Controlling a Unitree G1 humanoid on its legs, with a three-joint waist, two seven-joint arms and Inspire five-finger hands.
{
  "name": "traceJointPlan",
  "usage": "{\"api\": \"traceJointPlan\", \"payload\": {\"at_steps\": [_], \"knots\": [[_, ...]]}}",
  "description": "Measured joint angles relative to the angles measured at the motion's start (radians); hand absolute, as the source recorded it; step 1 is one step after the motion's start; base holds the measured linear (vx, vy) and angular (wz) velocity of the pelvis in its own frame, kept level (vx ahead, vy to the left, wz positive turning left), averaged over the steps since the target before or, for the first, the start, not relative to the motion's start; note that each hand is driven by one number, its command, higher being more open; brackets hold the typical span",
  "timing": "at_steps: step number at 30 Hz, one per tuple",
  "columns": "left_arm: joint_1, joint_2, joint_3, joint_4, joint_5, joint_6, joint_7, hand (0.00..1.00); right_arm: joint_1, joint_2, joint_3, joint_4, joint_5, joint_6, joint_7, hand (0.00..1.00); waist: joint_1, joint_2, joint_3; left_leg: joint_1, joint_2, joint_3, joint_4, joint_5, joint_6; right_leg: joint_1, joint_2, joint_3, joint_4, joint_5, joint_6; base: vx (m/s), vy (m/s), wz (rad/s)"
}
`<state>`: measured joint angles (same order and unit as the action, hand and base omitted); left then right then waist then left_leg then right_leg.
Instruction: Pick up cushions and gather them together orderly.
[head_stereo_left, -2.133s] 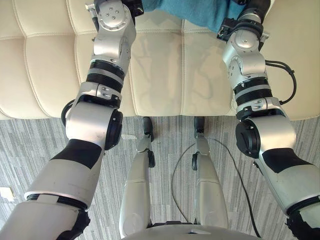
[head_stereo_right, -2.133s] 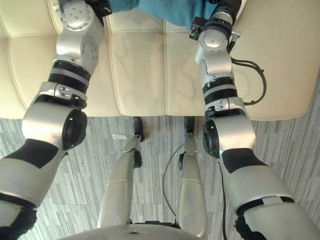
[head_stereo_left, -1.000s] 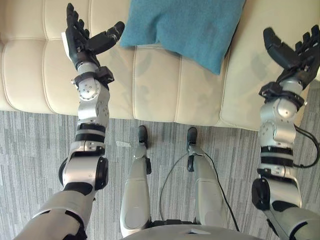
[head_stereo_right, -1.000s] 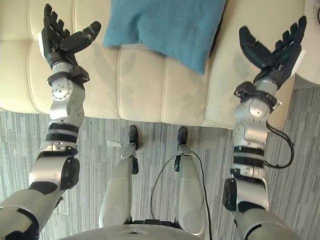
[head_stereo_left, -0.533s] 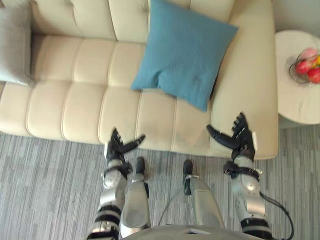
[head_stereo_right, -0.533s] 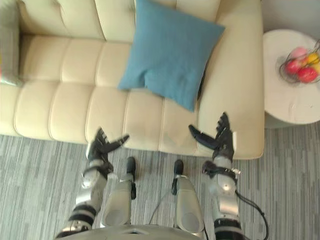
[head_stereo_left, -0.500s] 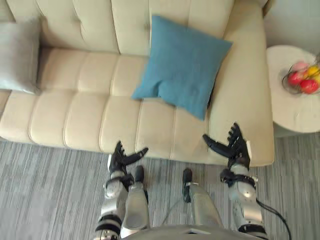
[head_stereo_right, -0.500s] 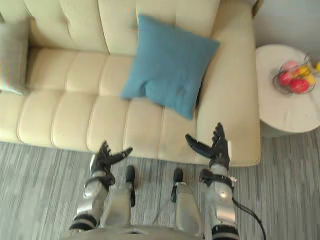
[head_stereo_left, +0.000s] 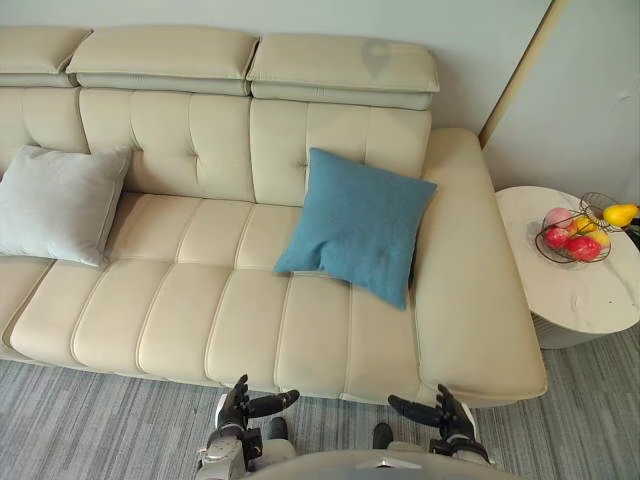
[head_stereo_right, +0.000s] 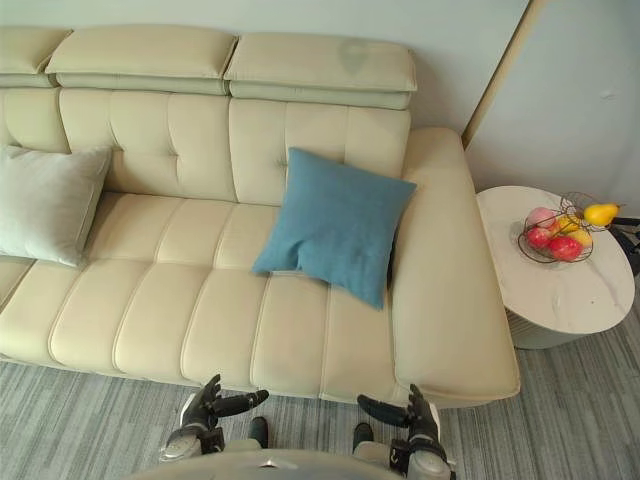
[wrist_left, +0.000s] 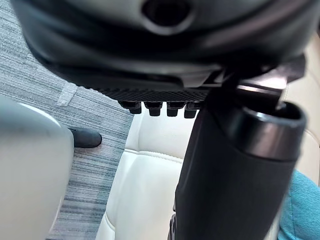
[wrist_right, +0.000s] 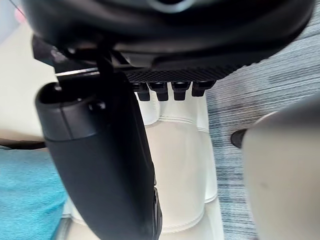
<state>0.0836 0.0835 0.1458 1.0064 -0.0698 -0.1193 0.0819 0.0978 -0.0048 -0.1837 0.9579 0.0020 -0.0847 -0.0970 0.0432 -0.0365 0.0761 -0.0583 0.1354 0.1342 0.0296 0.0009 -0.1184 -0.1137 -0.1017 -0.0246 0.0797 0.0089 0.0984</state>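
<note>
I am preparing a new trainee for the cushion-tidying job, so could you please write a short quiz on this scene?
1. True or false: the blue cushion and the grey cushion on the sofa touch each other.
2. What stands on the round side table? A) a wire basket of fruit B) a lamp C) a stack of books
3. Fill in: the left hand and the right hand, low before the sofa's front edge, are both ___ and hold nothing.
Key: 1 false, they lie well apart; 2 A; 3 open.
</note>
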Motion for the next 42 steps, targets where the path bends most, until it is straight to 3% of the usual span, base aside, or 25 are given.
{"api": "traceJointPlan", "payload": {"at_steps": [3, 4, 5, 6, 7, 9, 10, 11, 13, 14, 15, 16, 17, 19, 21, 23, 25, 27, 31, 34, 41, 42], "knots": [[-0.014, -0.013, 0.000, -0.002, -0.002, 0.002, 0.000, 1.00, -0.011, 0.003, 0.007, -0.003, 0.001, 0.000, 0.000, 1.00, 0.003, -0.005, 0.008, -0.047, 0.013, 0.015, 0.073, -0.031, 0.017, -0.031, 0.008, -0.001, 0.008, 0.043, 0.007, -0.12, 0.023, -0.31], [-0.024, -0.035, 0.029, -0.007, -0.007, 0.003, -0.002, 1.00, -0.028, 0.010, 0.007, -0.005, 0.002, 0.007, -0.002, 1.00, 0.013, 0.018, 0.025, -0.082, 0.052, 0.022, 0.109, -0.038, 0.023, -0.057, 0.019, -0.024, 0.094, 0.011, -0.003, -0.17, -0.036, -0.20], [-0.024, -0.036, 0.030, -0.007, -0.008, 0.003, -0.002, 1.00, -0.028, 0.010, 0.007, -0.005, 0.002, 0.008, -0.002, 1.00, 0.013, 0.018, 0.025, -0.082, 0.052, 0.022, 0.110, -0.037, 0.021, -0.058, 0.018, -0.024, 0.100, 0.008, -0.004, -0.15, -0.057, -0.02], [-0.022, -0.038, 0.037, -0.028, -0.011, 0.009, 0.005, 1.00, -0.026, 0.019, 0.006, -0.008, 0.003, 0.019, 0.000, 1.00, 0.015, 0.004, 0.029, -0.091, 0.051, 0.012, 0.128, -0.032, 0.018, -0.118, -0.008, -0.064, 0.454, -0.158, -0.005, -0.11, -0.149, 0.36], [-0.015, -0.039, 0.038, -0.043, -0.023, 0.011, 0.006, 1.00, -0.021, 0.025, 0.005, -0.008, 0.003, 0.018, -0.004, 1.00, 0.020, -0.003, 0.027, -0.099, 0.046, -0.007, 0.137, -0.020, 0.010, -0.089, -0.019, -0.077, 0.549, -0.200, 0.006, -0.07, -0.167, 0.39], [-0.021, -0.043, 0.054, -0.054, -0.046, 0.010, 0.006, 1.00, -0.030, 0.037, 0.006, -0.009, 0.003, 0.018, -0.013, 1.00, 0.047, -0.020, 0.020, -0.131, 0.037, -0.009, 0.137, 0.016, 0.005, -0.043, -0.014, -0.082, 0.435, -0.250, -0.005, -0.09, -0.232, 0.21], [-0.032, -0.056, 0.070, -0.054, -0.061, 0.010, 0.008, 1.00, -0.046, 0.038, 0.006, -0.013, 0.006, 0.017, -0.018, 1.00, 0.058, -0.010, 0.015, -0.171, 0.044, -0.009, 0.121, 0.048, 0.002, -0.028, 0.005, -0.101, 0.330, -0.265, -0.024, -0.17, -0.275, 0.18], [-0.044, -0.067, 0.071, -0.051, -0.071, 0.011, 0.008, 1.00, -0.061, 0.035, 0.006, -0.017, 0.013, 0.015, -0.024, 1.00, 0.064, 0.015, 0.024, -0.196, 0.057, -0.017, 0.103, 0.076, -0.001, -0.018, 0.026, -0.121, 0.263, -0.264, -0.048, -0.18, -0.217, 0.30], [-0.055, -0.085, 0.068, -0.043, -0.079, 0.013, 0.006, 1.00, -0.063, 0.031, 0.006, -0.020, 0.023, 0.018, -0.033, 1.00, 0.060, 0.047, 0.049, -0.200, 0.073, -0.033, 0.066, 0.132, 0.003, 0.000, 0.048, -0.182, 0.248, -0.245, -0.057, -0.18, -0.122, 0.79], [-0.054, -0.090, 0.067, -0.045, -0.079, 0.013, 0.007, 1.00, -0.038, 0.029, 0.007, -0.020, 0.024, 0.022, -0.040, 1.00, 0.058, 0.054, 0.050, -0.195, 0.077, -0.016, 0.052, 0.168, 0.003, 0.019, 0.050, -0.230, 0.251, -0.247, -0.062, -0.23, -0.071, 1.11], [-0.057, -0.089, 0.067, -0.056, -0.079, 0.013, 0.007, 1.00, -0.029, 0.035, 0.008, -0.019, 0.021, 0.023, -0.040, 1.00, 0.057, 0.045, 0.054, -0.193, 0.084, 0.057, 0.068, 0.154, 0.022, 0.024, 0.037, -0.267, 0.254, -0.249, -0.087, -0.23, -0.037, 0.83], [-0.058, -0.088, 0.067, -0.061, -0.078, 0.013, 0.007, 1.00, -0.029, 0.035, 0.008, -0.019, 0.021, 0.023, -0.040, 1.00, 0.057, 0.041, 0.056, -0.195, 0.084, 0.083, 0.084, 0.142, 0.021, 0.025, 0.029, -0.277, 0.255, -0.247, -0.093, -0.14, 0.015, 0.48], [-0.059, -0.087, 0.067, -0.067, -0.078, 0.013, 0.007, 1.00, -0.031, 0.033, 0.007, -0.019, 0.022, 0.023, -0.043, 1.00, 0.056, 0.033, 0.060, -0.196, 0.083, 0.122, 0.132, 0.123, 0.026, 0.024, 0.018, -0.285, 0.255, -0.242, -0.098, -0.09, 0.057, 0.44], [-0.061, -0.085, 0.066, -0.072, -0.075, 0.012, 0.008, 1.00, -0.030, 0.024, 0.006, -0.021, 0.023, 0.023, -0.048, 1.00, 0.051, 0.018, 0.068, -0.194, 0.074, 0.125, 0.286, -0.011, 0.045, 0.020, -0.017, -0.306, 0.266, -0.232, -0.087, -0.07, 0.101, 0.44], [-0.068, -0.087, 0.068, -0.072, -0.074, 0.013, 0.006, 1.00, -0.033, 0.023, -0.006, -0.019, 0.024, 0.024, -0.045, 1.00, 0.043, 0.017, 0.069, -0.178, 0.075, 0.103, 0.374, -0.134, 0.035, 0.001, -0.042, -0.308, 0.281, -0.217, -0.062, -0.08, 0.227, 0.15], [-0.063, -0.089, 0.072, -0.067, -0.074, 0.016, 0.004, 1.00, -0.039, 0.029, -0.037, -0.010, 0.024, 0.024, -0.039, 1.00, 0.038, 0.017, 0.069, -0.165, 0.065, 0.106, 0.383, -0.171, 0.038, 0.008, -0.049, -0.293, 0.277, -0.207, -0.040, -0.09, 0.261, -0.04], [-0.049, -0.060, 0.072, -0.068, -0.064, 0.019, 0.006, 1.00, -0.030, 0.063, -0.042, 0.000, 0.025, 0.032, -0.029, 1.00, 0.031, -0.019, 0.045, -0.136, 0.018, 0.129, 0.318, -0.155, 0.058, 0.016, -0.069, -0.266, 0.225, -0.182, -0.010, -0.05, 0.219, -0.08], [-0.042, -0.052, 0.065, -0.054, -0.040, 0.022, 0.005, 1.00, -0.026, 0.067, -0.061, 0.006, 0.024, 0.032, -0.020, 1.00, 0.019, -0.029, 0.035, -0.114, -0.020, 0.131, 0.268, -0.140, 0.072, 0.042, -0.077, -0.239, 0.169, -0.150, -0.003, -0.01, 0.183, 0.13], [-0.036, -0.041, 0.056, -0.007, -0.015, 0.027, 0.003, 1.00, -0.044, 0.049, -0.124, 0.058, 0.025, 0.034, -0.016, 1.00, 0.005, -0.011, 0.021, -0.060, -0.070, 0.138, 0.190, -0.108, 0.101, 0.103, -0.082, -0.195, 0.059, -0.098, 0.005, 0.02, 0.107, 0.04], [-0.022, -0.026, 0.056, 0.024, -0.008, 0.042, 0.003, 1.00, -0.052, 0.037, -0.154, 0.084, 0.025, 0.038, -0.016, 1.00, 0.005, -0.001, 0.014, -0.023, -0.093, 0.148, 0.144, -0.087, 0.104, 0.133, -0.081, -0.181, 0.007, -0.078, 0.013, 0.08, 0.042, -0.10], [-0.023, -0.006, 0.018, 0.048, 0.002, 0.042, -0.009, 1.00, -0.064, 0.020, -0.193, 0.131, 0.025, 0.042, -0.017, 1.00, 0.000, -0.002, 0.012, 0.028, -0.090, 0.104, 0.107, -0.072, 0.094, 0.190, -0.056, -0.168, -0.047, -0.067, -0.013, 0.07, -0.043, -0.06], [-0.027, 0.006, -0.019, 0.080, 0.004, 0.042, -0.023, 1.00, -0.055, -0.011, -0.190, 0.157, 0.038, 0.045, -0.017, 1.00, -0.022, 0.008, 0.018, 0.132, -0.100, 0.099, -0.026, -0.035, 0.081, 0.221, -0.044, -0.136, -0.067, -0.065, -0.023, 0.00, 0.000, 0.00]]}}
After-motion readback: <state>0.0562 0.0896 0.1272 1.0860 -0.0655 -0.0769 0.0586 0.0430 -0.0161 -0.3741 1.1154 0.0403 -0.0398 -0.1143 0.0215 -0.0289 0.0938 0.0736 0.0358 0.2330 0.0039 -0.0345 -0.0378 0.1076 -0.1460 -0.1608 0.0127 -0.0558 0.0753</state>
